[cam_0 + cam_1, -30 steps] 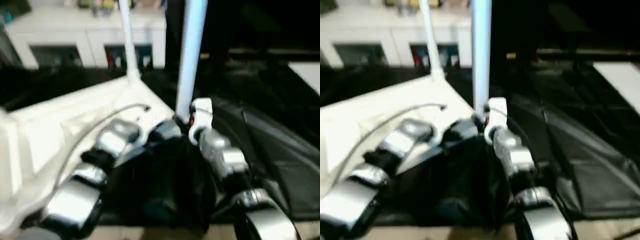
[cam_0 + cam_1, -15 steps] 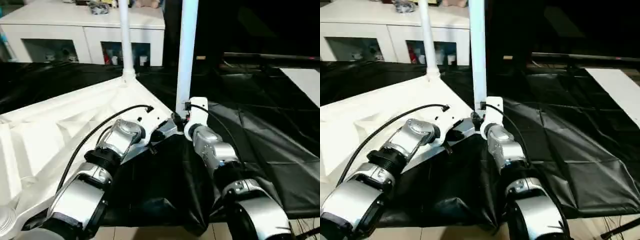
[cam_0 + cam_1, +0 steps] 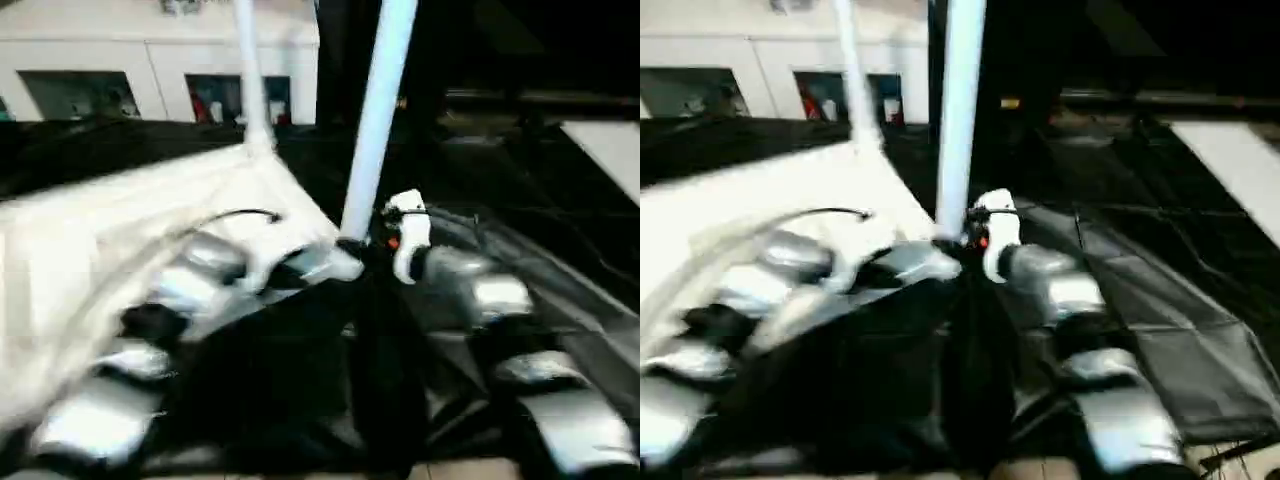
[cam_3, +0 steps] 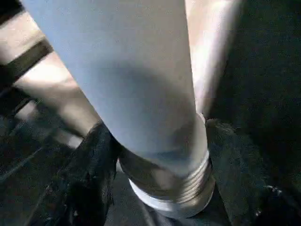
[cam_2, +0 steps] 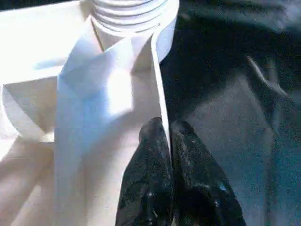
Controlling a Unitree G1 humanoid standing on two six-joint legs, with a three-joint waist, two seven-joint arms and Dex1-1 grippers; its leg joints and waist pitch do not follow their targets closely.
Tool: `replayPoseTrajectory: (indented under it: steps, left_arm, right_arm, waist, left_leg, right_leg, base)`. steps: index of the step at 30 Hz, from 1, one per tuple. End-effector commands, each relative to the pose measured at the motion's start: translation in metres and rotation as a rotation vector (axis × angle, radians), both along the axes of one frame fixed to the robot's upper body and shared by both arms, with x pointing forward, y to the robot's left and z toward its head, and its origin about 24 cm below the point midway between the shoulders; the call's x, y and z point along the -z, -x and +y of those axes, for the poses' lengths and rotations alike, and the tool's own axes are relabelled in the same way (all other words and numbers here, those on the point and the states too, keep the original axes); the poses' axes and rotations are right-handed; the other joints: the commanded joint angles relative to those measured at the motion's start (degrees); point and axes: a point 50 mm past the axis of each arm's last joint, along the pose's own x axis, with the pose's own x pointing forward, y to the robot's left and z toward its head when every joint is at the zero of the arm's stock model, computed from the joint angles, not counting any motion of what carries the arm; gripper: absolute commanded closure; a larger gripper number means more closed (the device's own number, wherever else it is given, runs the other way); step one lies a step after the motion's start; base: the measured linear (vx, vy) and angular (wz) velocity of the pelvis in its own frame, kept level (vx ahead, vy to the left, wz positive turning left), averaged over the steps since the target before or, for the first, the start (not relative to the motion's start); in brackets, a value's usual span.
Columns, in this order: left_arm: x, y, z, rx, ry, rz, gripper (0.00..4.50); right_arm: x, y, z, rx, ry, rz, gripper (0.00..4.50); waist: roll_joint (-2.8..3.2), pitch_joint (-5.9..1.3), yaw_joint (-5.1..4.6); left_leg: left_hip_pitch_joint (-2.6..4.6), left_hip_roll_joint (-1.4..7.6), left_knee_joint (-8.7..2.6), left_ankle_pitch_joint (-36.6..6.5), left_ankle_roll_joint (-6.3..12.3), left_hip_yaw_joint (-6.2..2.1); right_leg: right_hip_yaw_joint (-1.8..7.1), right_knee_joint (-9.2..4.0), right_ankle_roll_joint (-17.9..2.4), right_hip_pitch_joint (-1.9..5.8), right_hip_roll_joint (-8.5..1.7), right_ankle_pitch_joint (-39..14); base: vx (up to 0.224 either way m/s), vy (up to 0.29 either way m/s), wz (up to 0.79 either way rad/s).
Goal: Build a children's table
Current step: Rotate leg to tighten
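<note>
The children's table lies upside down: its white tabletop [image 3: 120, 220] rests on the black-sheeted work table. Two white legs stand up from its corners, a far one [image 3: 250, 70] and a near one [image 3: 375, 120] that leans a little to the right at its top. My left gripper [image 5: 165, 129] is shut on the thin rim of the tabletop [image 5: 94, 94], just beside the near corner socket [image 5: 129, 14]. My right gripper [image 4: 160, 179] holds the near leg [image 4: 131, 70] low down, one black finger [image 4: 89, 179] on each side just above its threaded end [image 4: 183, 193].
Black sheeting [image 3: 560, 200] covers the work table to the right and hangs in folds over its front edge. A white cabinet with glass doors [image 3: 130, 40] stands behind. A white panel [image 3: 610, 150] lies at the far right.
The head camera has shifted and shaken. The near leg now leans slightly right at its top, and my right forearm lies more sideways. Both grips are unchanged.
</note>
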Motion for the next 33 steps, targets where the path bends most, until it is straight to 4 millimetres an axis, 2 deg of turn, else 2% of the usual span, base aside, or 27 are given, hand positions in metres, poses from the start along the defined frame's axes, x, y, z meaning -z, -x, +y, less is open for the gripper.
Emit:
replayPoseTrajectory:
  steps: [1, 2, 3, 5, 6, 9, 10, 12, 13, 14, 15, 16, 17, 18, 20, 23, 24, 25, 26, 27, 28, 30, 31, 33]
  left_arm:
    - [0.01, 0.019, -0.016, 0.223, -0.006, 0.119, 4.5]
    - [0.006, 0.021, -0.008, 0.253, -0.005, 0.14, 4.5]
    - [0.003, 0.023, -0.004, 0.269, -0.003, 0.156, 4.5]
    - [-0.001, 0.026, 0.002, 0.288, -0.003, 0.178, 4.5]
    - [-0.002, 0.026, 0.005, 0.292, -0.008, 0.184, 4.5]
    - [-0.003, 0.028, 0.014, 0.305, -0.03, 0.213, 4.5]
    - [-0.003, 0.029, 0.016, 0.308, -0.034, 0.22, 4.5]
    - [-0.003, 0.029, 0.016, 0.304, -0.038, 0.218, 4.5]
    - [-0.003, 0.028, 0.016, 0.302, -0.039, 0.214, 4.5]
    - [-0.003, 0.028, 0.016, 0.302, -0.039, 0.214, 4.5]
    - [-0.003, 0.028, 0.014, 0.295, -0.04, 0.203, 4.5]
    - [-0.002, 0.027, 0.014, 0.294, -0.04, 0.198, 4.5]
    - [-0.002, 0.027, 0.013, 0.292, -0.041, 0.194, 4.5]
    - [-0.001, 0.027, 0.011, 0.286, -0.042, 0.187, 4.5]
    - [-0.001, 0.026, 0.01, 0.281, -0.042, 0.183, 4.5]
    - [0.001, 0.024, 0.009, 0.267, -0.049, 0.176, 4.5]
    - [0.003, 0.022, 0.01, 0.245, -0.054, 0.166, 4.5]
    - [0.004, 0.021, 0.009, 0.225, -0.055, 0.159, 4.5]
    - [0.004, 0.02, 0.009, 0.222, -0.054, 0.158, 4.5]
    - [0.007, 0.017, 0.005, 0.171, -0.029, 0.15, 4.5]
    - [0.007, 0.017, 0.003, 0.157, -0.018, 0.151, 4.5]
    - [0.01, 0.015, -0.006, 0.108, 0.017, 0.152, 4.5]
    - [0.014, 0.013, -0.015, 0.055, 0.037, 0.163, 4.5]
    - [0.016, 0.012, -0.022, 0.035, 0.036, 0.164, 4.5]
  right_arm:
    - [0.064, 0.034, -0.028, 0.041, 0.177, 0.309, 1.97]
    - [0.06, 0.038, -0.036, -0.029, 0.173, 0.319, 1.97]
    - [0.059, 0.041, -0.04, -0.061, 0.174, 0.325, 1.98]
    - [0.057, 0.045, -0.045, -0.109, 0.184, 0.333, 1.98]
    - [0.057, 0.047, -0.047, -0.133, 0.194, 0.336, 1.98]
    - [0.056, 0.053, -0.051, -0.202, 0.224, 0.35, 1.98]
    - [0.057, 0.054, -0.051, -0.21, 0.23, 0.352, 1.98]
    - [0.059, 0.055, -0.049, -0.214, 0.245, 0.352, 1.98]
    - [0.061, 0.055, -0.048, -0.213, 0.25, 0.351, 1.98]
    - [0.061, 0.055, -0.048, -0.213, 0.25, 0.351, 1.98]
    - [0.063, 0.055, -0.046, -0.204, 0.269, 0.332, 1.98]
    - [0.064, 0.054, -0.044, -0.194, 0.272, 0.328, 1.98]
    - [0.065, 0.054, -0.043, -0.185, 0.273, 0.325, 1.98]
    - [0.067, 0.054, -0.041, -0.164, 0.277, 0.312, 1.98]
    - [0.068, 0.054, -0.04, -0.156, 0.275, 0.31, 1.98]
    - [0.071, 0.054, -0.037, -0.117, 0.273, 0.296, 1.98]
    - [0.072, 0.053, -0.036, -0.074, 0.266, 0.291, 1.98]
    - [0.073, 0.052, -0.035, -0.037, 0.26, 0.285, 1.98]
    - [0.073, 0.051, -0.035, -0.03, 0.259, 0.285, 1.98]
    - [0.076, 0.048, -0.032, 0.07, 0.248, 0.288, 1.98]
    - [0.077, 0.047, -0.031, 0.096, 0.246, 0.291, 1.98]
    - [0.082, 0.045, -0.026, 0.196, 0.24, 0.323, 1.98]
    - [0.088, 0.045, -0.02, 0.285, 0.237, 0.357, 1.98]
    - [0.09, 0.044, -0.016, 0.339, 0.232, 0.367, 1.98]
  waist:
    - [0.52, -2.48, -0.01]
    - [0.44, -2.62, 0.12]
    - [0.45, -2.78, 0.22]
    - [0.53, -2.66, 0.16]
    - [0.54, -2.52, 0.09]
    - [0.72, -1.77, 0.18]
    - [0.78, -1.55, 0.1]
    - [0.81, -1.19, -0.04]
    - [0.81, -1.15, -0.03]
    - [0.81, -1.15, -0.03]
    - [0.85, -1.23, -0.02]
    - [0.84, -1.24, -0.03]
    - [0.82, -1.24, -0.05]
    - [0.75, -1.4, -0.04]
    - [0.7, -1.35, -0.04]
    - [0.66, -1.24, -0.05]
    - [0.72, -0.88, -0.03]
    - [0.71, -0.54, -0.06]
    - [0.64, -0.47, -0.06]
    - [0.71, -0.16, -0.17]
    - [0.8, -0.08, -0.27]
    - [0.64, -0.07, -0.6]
    - [0.65, -0.08, -0.72]
    - [0.68, 0.1, -1.0]
  left_leg:
    - [-0.02, 3.3, -1.68, 7.2, 10.22, -0.45]
    - [-0.33, 3.07, -1.28, 10.6, 12.08, -0.58]
    - [-0.46, 3.22, -0.86, 12.3, 13.16, -0.61]
    - [-0.47, 3.38, -0.7, 11.7, 13.37, -0.58]
    - [-0.56, 3.49, -0.87, 10.4, 13.12, -0.6]
    - [-0.29, 4.07, -2.06, 0.2, 9.67, -0.57]
    - [-0.24, 4.2, -2.38, -1.6, 8.87, -0.55]
    - [0.04, 4.47, -3.23, -7.9, 4.8, -0.46]
    - [0.16, 4.49, -3.39, -9.2, 3.3, -0.31]
    - [0.16, 4.49, -3.39, -9.2, 3.3, -0.31]
    - [0.19, 4.51, -3.46, -8.9, 2.04, -0.09]
    - [0.16, 4.47, -3.43, -8.4, 1.85, -0.03]
    - [0.16, 4.43, -3.38, -7.9, 1.76, 0.04]
    - [0.08, 4.27, -3.12, -5.7, 2.05, 0.11]
    - [0.03, 4.15, -3.08, -5.1, 2.51, 0.17]
    - [0.06, 4.13, -3.28, -7.0, 2.12, 0.2]
    - [0.19, 4.19, -3.66, -9.4, 1.44, 0.17]
    - [0.35, 4.22, -4.1, -12.6, 0.5, 0.11]
    - [0.48, 4.21, -4.21, -14.1, 0.05, 0.06]
    - [0.7, 4.28, -4.46, -16.9, -1.02, -0.19]
    - [0.79, 4.33, -4.72, -18.9, -2.19, -0.63]
    - [0.76, 4.25, -5.08, -20.3, -3.31, -1.06]
    - [0.8, 4.25, -5.12, -20.5, -3.43, -1.08]
    - [1.06, 4.18, -5.19, -22.2, -3.89, -1.15]
  right_leg:
    - [2.73, -1.18, -17.2, 1.72, -4.08, 26.0]
    - [2.55, -0.54, -17.6, 1.98, -3.9, 32.6]
    - [2.44, 0.01, -17.6, 1.89, -3.89, 36.8]
    - [2.22, 0.15, -18.0, 1.47, -3.85, 37.1]
    - [2.15, -0.01, -18.1, 1.48, -3.96, 35.1]
    - [2.35, -1.6, -18.1, 1.45, -4.31, 17.6]
    - [2.41, -1.88, -18.0, 1.33, -4.33, 14.3]
    - [2.79, -2.68, -17.7, 1.25, -4.41, 3.3]
    - [3.01, -2.93, -17.3, 1.16, -4.5, 0.6]
    - [3.01, -2.93, -17.3, 1.16, -4.5, 0.6]
    - [3.15, -2.94, -17.0, 1.11, -4.44, 0.2]
    - [3.17, -2.9, -16.9, 1.1, -4.38, 0.7]
    - [3.18, -2.85, -16.8, 1.07, -4.32, 1.5]
    - [3.13, -2.55, -16.8, 1.21, -4.27, 5.0]
    - [3.11, -2.55, -16.7, 1.26, -4.25, 6.2]
    - [3.18, -2.95, -16.3, 1.24, -4.37, 2.7]
    - [3.26, -3.38, -15.8, 1.05, -4.43, -1.5]
    - [3.36, -3.99, -15.0, 0.83, -4.51, -7.9]
    - [3.45, -4.36, -14.4, 0.79, -4.67, -11.5]
    - [3.72, -5.0, -13.1, 0.55, -5.0, -18.4]
    - [3.78, -5.32, -11.5, 0.42, -5.16, -23.6]
    - [3.77, -5.51, -9.6, 0.24, -5.08, -26.9]
    - [3.82, -5.51, -9.4, 0.18, -5.01, -27.0]
    - [3.85, -5.82, -8.7, -0.34, -5.0, -29.1]
  base:
    - [0.067, -0.026, 0.04]
    - [0.055, -0.021, 0.06]
    - [0.055, -0.021, 0.06]
    - [0.0, 0.0, 0.0]
    - [0.0, 0.0, 0.0]
    - [0.0, 0.0, 0.0]
    - [0.0, 0.0, 0.0]
    - [0.0, 0.0, 0.0]
    - [0.0, 0.0, 0.0]
    - [0.0, 0.0, 0.0]
    - [0.0, 0.0, 0.0]
    - [0.0, 0.0, 0.0]
    - [0.0, 0.0, 0.0]
    - [0.0, 0.0, 0.0]
    - [0.0, 0.0, 0.0]
    - [0.0, 0.0, 0.0]
    - [0.0, 0.0, 0.0]
    - [0.0, 0.0, 0.0]
    - [0.0, 0.0, 0.0]
    - [0.0, 0.0, 0.0]
    - [0.0, 0.0, 0.0]
    - [0.0, 0.0, 0.0]
    - [0.0, 0.0, 0.0]
    - [0.0, 0.0, 0.0]
